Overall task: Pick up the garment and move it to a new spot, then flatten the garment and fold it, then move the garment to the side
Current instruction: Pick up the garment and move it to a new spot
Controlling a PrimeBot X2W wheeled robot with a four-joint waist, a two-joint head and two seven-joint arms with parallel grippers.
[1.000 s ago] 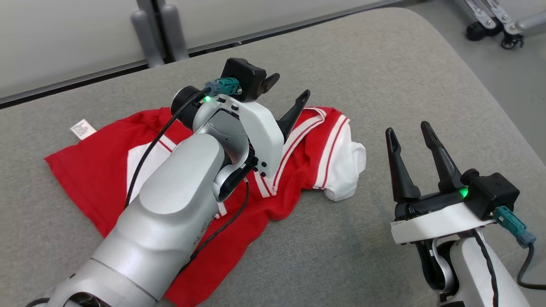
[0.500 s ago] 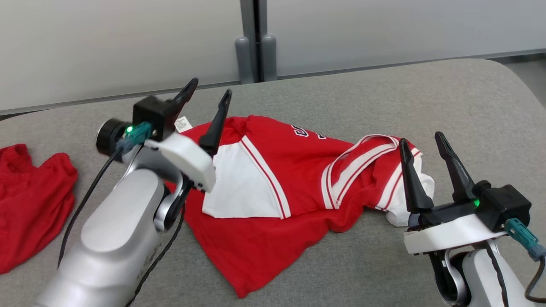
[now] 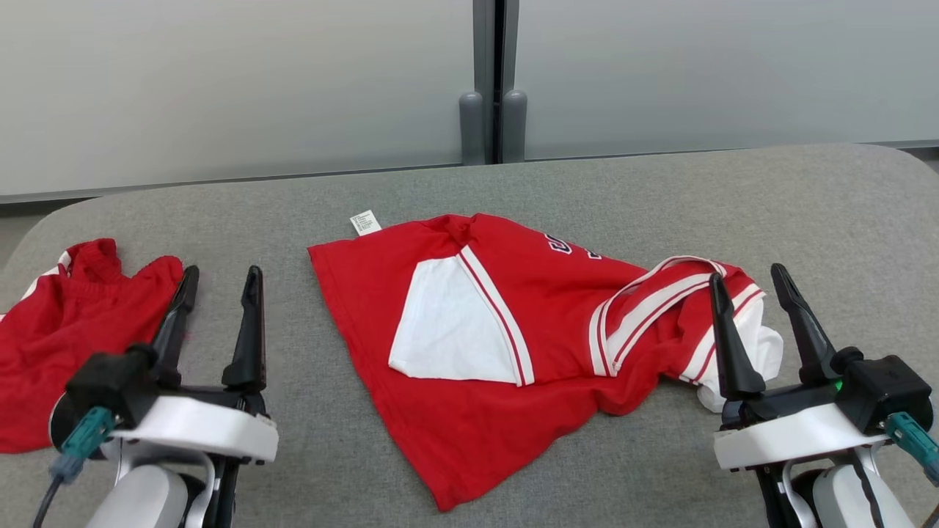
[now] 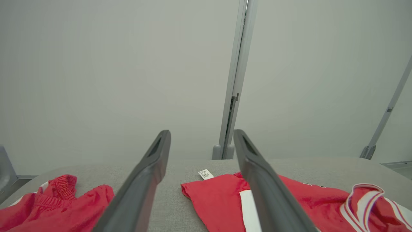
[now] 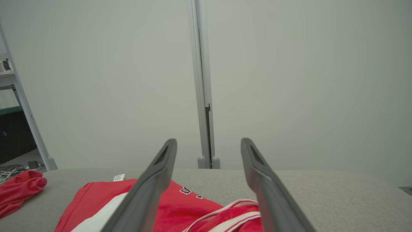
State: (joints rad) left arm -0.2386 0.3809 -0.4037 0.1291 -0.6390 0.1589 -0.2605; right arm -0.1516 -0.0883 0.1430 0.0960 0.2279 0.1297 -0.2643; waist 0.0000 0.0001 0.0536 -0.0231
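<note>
Two grippers sit nearest, fingers spread apart, holding nothing: the left gripper (image 3: 222,271) just beside the red shorts (image 3: 66,323), the right gripper (image 3: 747,273) by the jersey's bunched, striped end. Beyond them the red-and-white jersey (image 3: 477,315) lies rumpled mid-way across the grey padded table (image 3: 587,191), with its white label (image 3: 364,222) farthest.

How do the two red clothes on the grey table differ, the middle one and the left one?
The red-and-white jersey lies mostly spread out mid-table; the crumpled red garment sits bunched at the left edge. The jersey shows a large white panel, striped trim and a white tag; the crumpled red garment is nearly all red. Both lie on the grey padded table.
</note>
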